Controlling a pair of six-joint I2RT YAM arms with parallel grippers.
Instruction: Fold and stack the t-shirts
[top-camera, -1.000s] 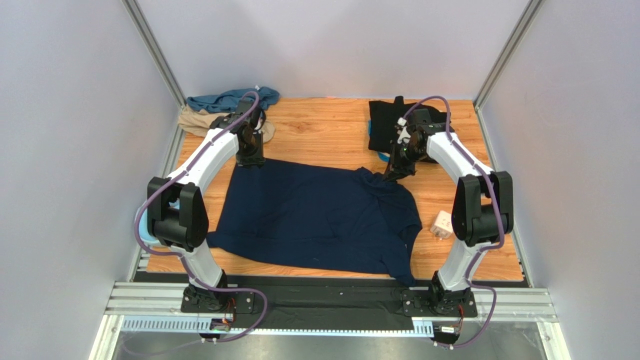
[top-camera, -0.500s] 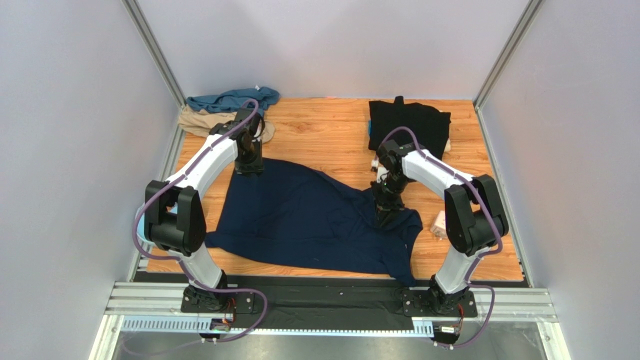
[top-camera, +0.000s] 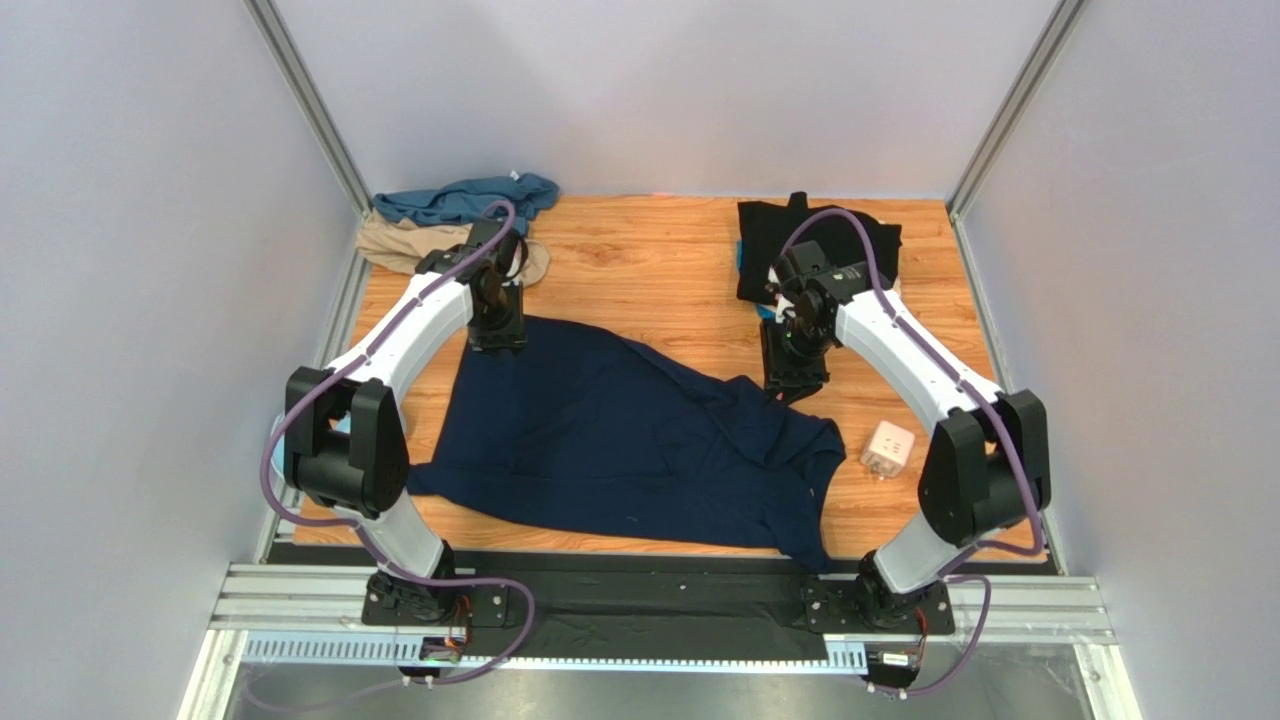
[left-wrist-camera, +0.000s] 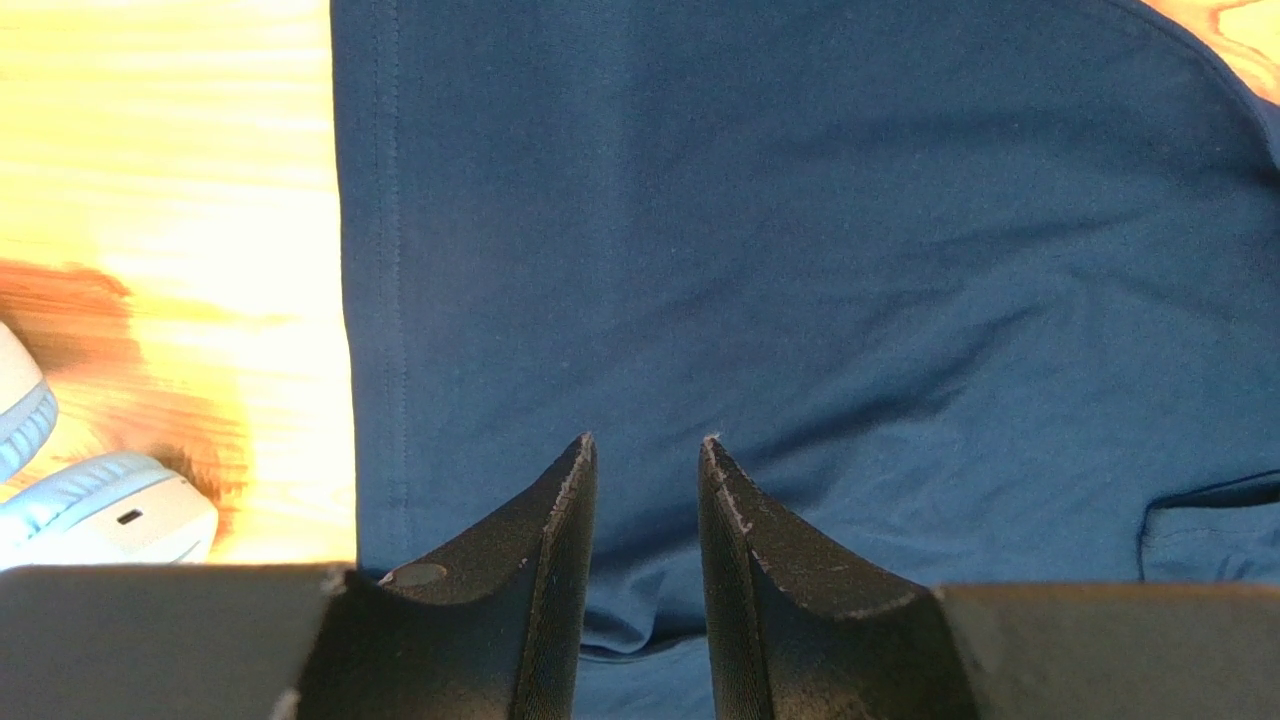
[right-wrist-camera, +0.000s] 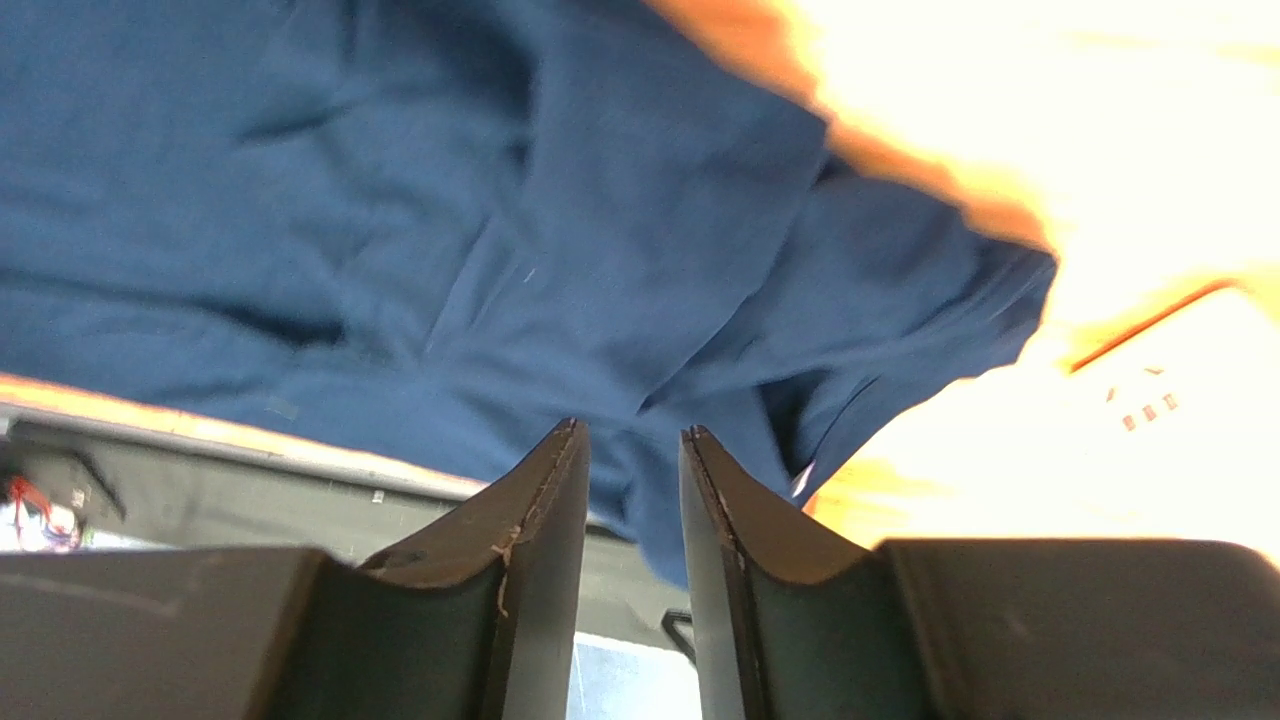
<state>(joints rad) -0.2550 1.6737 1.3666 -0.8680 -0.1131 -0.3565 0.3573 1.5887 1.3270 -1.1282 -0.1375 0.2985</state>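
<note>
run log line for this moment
left jaws open over navy t-shirt | right jaws open, empty | navy t-shirt rumpled, unfolded | black t-shirt far right

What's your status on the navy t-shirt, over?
Left fingers open over navy t-shirt. Right fingers open, nothing held. Shirt spread, rumpled on the right, not folded. White cube beside it.

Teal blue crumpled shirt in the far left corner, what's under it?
A tan beige shirt pokes out along the teal blue shirt's near edge, apparently underneath; how far it runs beneath is covered.

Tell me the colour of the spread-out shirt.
Dark navy blue shirt; clearest in the top view.
</note>
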